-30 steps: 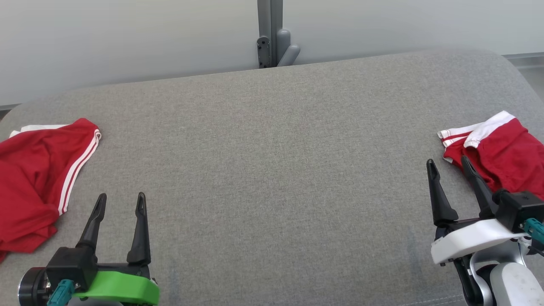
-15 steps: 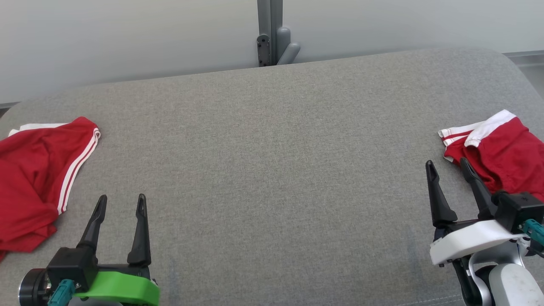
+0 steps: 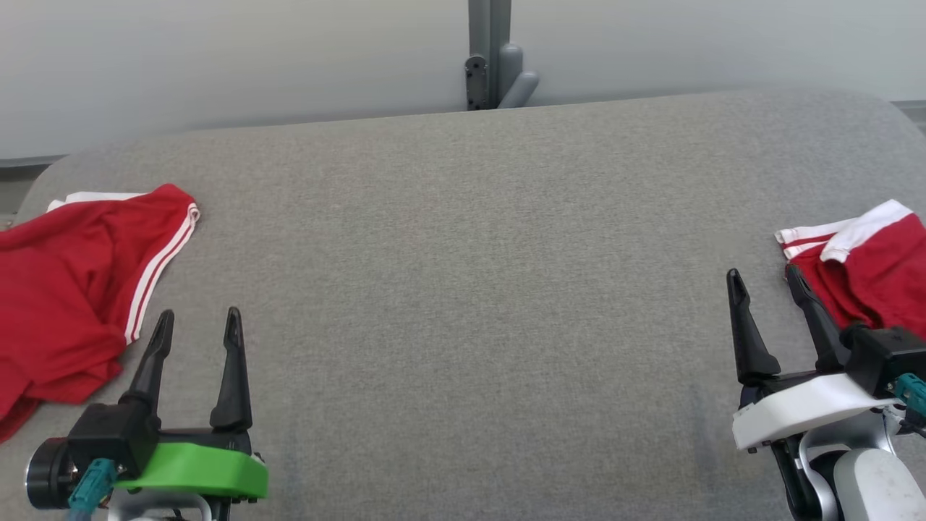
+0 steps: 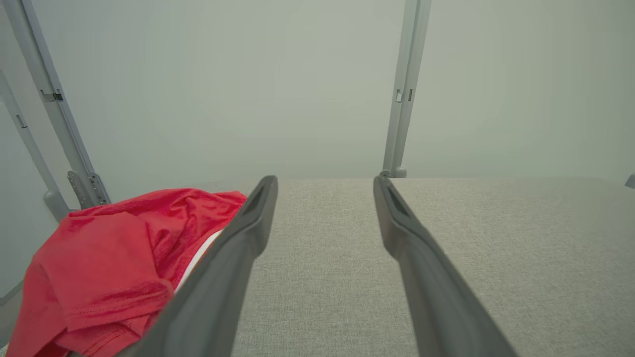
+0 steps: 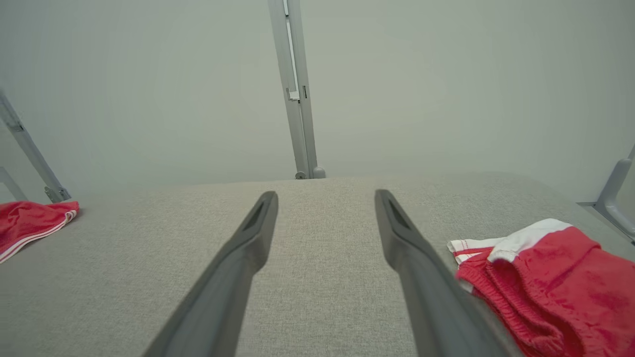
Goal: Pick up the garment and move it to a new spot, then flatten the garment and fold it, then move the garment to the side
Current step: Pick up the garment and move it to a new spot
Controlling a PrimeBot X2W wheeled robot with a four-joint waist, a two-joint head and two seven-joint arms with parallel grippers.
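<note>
Red garment [image 3: 879, 278] beside right pincer [image 3: 763, 275], jaws apart

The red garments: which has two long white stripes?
The left garment, beside the left gripper; the right garment shows a broad white band instead.

Red garment [image 4: 114, 267] beside open left gripper [image 4: 325, 186]; grey surface [image 4: 496, 238]

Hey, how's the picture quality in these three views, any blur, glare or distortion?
Head view: soft even light, no glare, grey cushion weave sharp. Left wrist view: left gripper's fingers blurred up close, side post leaning from wide-angle distortion. Right wrist view: right gripper's fingers also soft, wall hazy, red garment crisp.
</note>
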